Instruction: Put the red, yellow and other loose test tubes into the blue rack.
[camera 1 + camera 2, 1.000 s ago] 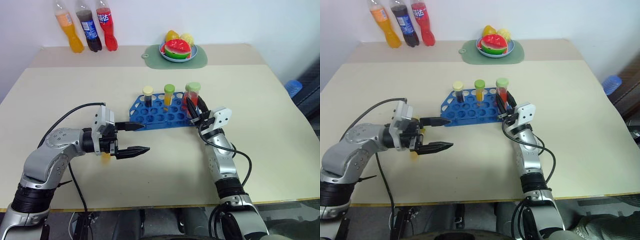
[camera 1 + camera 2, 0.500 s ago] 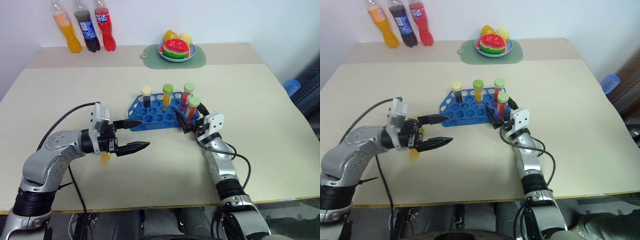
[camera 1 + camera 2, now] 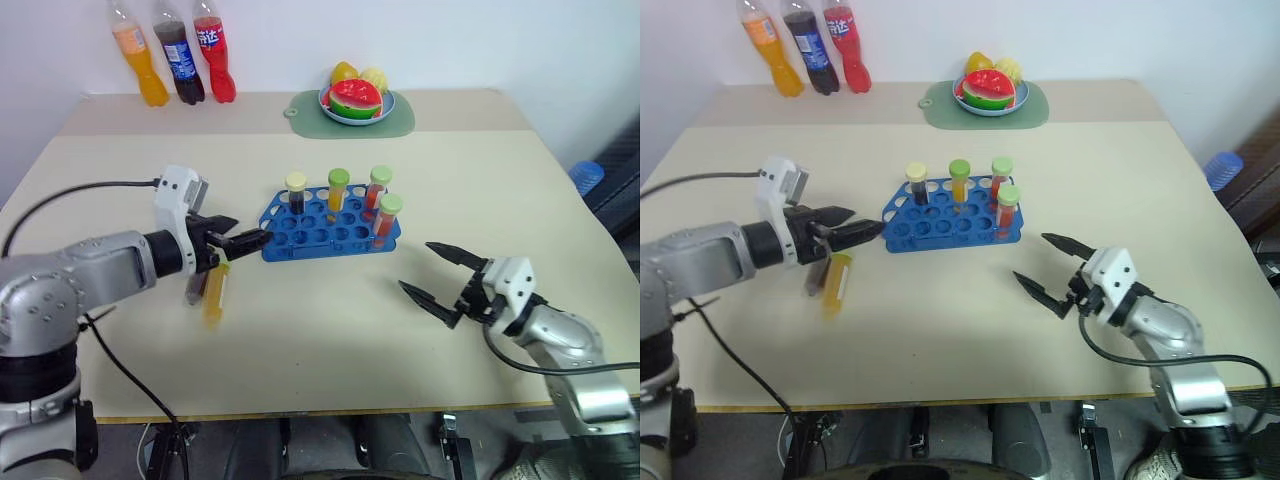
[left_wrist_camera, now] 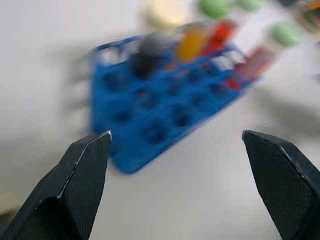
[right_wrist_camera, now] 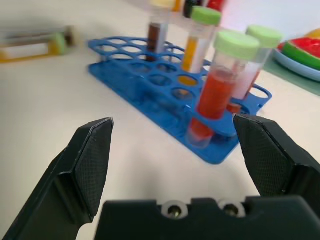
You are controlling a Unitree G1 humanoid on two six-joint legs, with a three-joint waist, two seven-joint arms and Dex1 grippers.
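Blue rack (image 3: 330, 228) mid-table with four tubes upright. Right gripper (image 3: 440, 280) empty, fingers spread, near the rack's right end. Left gripper (image 3: 235, 238) spread, at the rack's left end; yellow tube (image 3: 214, 292) lies just below it.

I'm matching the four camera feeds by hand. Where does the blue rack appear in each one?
Left eye view: blue rack, centre, slightly above the middle.
Right eye view: centre, slightly left of the middle.
Left wrist view: upper middle, blurred.
Right wrist view: across the upper middle.
Shared landmark: the front red tube with green cap at the rack's end.
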